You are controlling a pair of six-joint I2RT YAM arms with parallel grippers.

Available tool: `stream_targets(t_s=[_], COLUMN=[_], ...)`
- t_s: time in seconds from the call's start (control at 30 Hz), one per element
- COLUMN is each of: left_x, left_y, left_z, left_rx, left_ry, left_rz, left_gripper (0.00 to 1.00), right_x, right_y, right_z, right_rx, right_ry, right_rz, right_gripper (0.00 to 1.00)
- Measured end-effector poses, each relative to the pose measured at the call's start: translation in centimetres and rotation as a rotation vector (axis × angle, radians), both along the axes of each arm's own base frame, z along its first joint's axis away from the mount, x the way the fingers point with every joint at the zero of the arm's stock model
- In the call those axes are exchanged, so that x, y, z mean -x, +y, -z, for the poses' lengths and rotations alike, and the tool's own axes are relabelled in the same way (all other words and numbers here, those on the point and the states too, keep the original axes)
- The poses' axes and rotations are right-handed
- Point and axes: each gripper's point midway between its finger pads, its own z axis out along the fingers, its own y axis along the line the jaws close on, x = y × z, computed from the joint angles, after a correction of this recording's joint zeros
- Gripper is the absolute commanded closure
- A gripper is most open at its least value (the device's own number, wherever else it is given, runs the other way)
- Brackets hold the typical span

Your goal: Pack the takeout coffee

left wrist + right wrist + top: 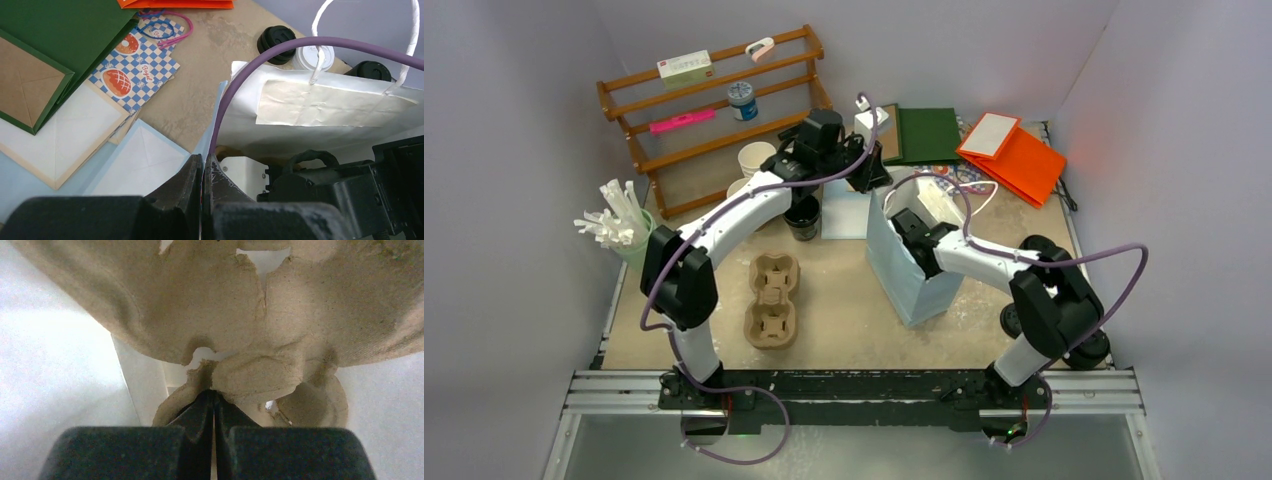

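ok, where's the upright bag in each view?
Top: right of centre, bag upright, right arm reaching in.
Left wrist: upper right, white handles up.
Right wrist: only its white inner walls, behind the carrier.
Shared landmark: right arm in the bag's mouth.

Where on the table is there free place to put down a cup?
Bare tabletop lies between the cup tray and the blue bag, and along the near edge before them. The far side is crowded: flat bags, cups, the rack.
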Motion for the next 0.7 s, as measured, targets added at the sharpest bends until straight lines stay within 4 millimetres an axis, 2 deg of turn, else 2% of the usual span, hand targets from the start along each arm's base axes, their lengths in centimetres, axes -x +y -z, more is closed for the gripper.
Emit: stream_targets(t_s=[0.7], left_x=[0.3], left_y=[0.0], left_z=[-0.4], left_rx=[-0.027], left_ry=[0.018], left_rz=[-0.001], left_gripper=[1.00], right_x=[0.4], right_y=[0.3], right_z=[1.3], right_rx=[-0.032], right_ry=[0.007], right_rz=[0.092], right_gripper=[1.00])
